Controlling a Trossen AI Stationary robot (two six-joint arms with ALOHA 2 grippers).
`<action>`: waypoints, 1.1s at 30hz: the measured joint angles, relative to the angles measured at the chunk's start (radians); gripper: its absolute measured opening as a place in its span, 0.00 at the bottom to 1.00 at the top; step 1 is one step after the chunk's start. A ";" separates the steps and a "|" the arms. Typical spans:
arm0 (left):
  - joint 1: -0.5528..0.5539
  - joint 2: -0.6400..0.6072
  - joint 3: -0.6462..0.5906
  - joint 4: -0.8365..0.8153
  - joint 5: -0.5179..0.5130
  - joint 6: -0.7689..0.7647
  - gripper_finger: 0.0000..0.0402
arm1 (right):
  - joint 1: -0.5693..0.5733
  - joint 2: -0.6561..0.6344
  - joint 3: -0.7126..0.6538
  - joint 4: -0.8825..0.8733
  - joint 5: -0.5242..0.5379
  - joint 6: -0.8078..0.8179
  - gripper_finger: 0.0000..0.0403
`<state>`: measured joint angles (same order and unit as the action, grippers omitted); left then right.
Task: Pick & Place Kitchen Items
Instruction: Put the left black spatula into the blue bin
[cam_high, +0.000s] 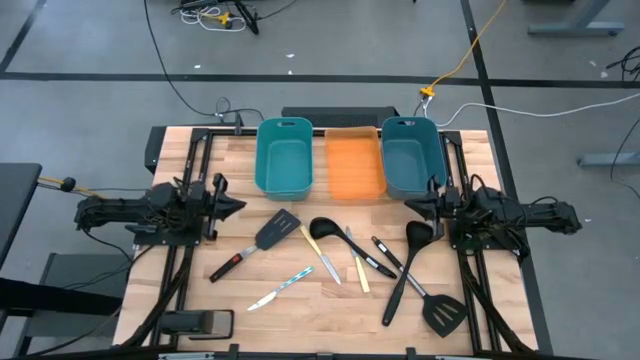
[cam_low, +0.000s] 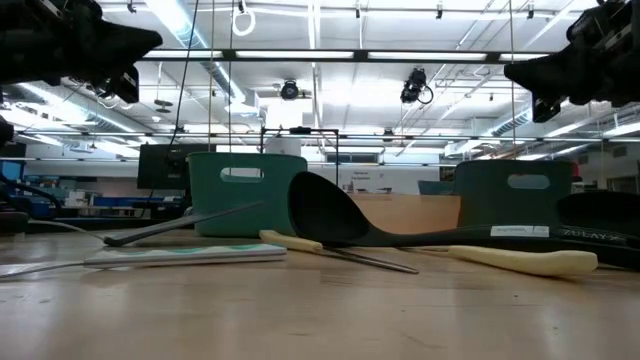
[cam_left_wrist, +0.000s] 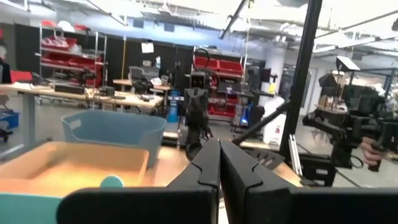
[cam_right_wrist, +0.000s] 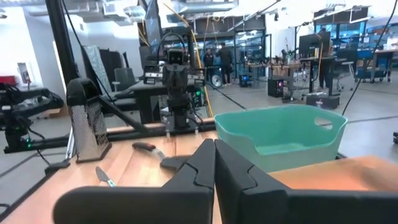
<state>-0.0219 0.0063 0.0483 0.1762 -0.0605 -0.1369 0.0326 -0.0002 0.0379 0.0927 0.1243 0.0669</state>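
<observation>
Both my arms wait at the tabletop (cam_high: 250, 300) edges. The left claw (cam_high: 236, 207) and right claw (cam_high: 410, 205) are closed on nothing and raised, so I judge picking hasn't begun. The kitchen items (cam_high: 345, 262) lie scattered between them on the front half. Behind sit two teal bins (cam_high: 284, 156) flanking an orange tray (cam_high: 355, 168); all three look empty.

Robotics lab or workshop, grey concrete floor (cam_high: 300, 90) with trailing cables, shelving racks (cam_left_wrist: 71, 59) holding red bins, workbenches (cam_right_wrist: 298, 68) with equipment, strip-lit open ceiling (cam_low: 320, 60), wooden work surface (cam_high: 330, 300) on a metal frame
</observation>
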 joint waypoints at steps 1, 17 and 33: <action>0.000 0.000 0.001 0.000 -0.002 0.001 0.01 | 0.000 0.000 0.009 0.001 0.006 0.000 0.01; 0.000 0.094 0.155 -0.110 -0.023 -0.029 0.00 | 0.000 0.101 0.190 -0.058 0.018 -0.037 0.00; 0.000 0.359 0.547 -0.316 -0.030 0.006 0.00 | 0.000 0.317 0.466 -0.164 0.018 -0.049 0.00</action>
<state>-0.0219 0.3656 0.5949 -0.1394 -0.0906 -0.1313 0.0322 0.3165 0.5034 -0.0714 0.1423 0.0175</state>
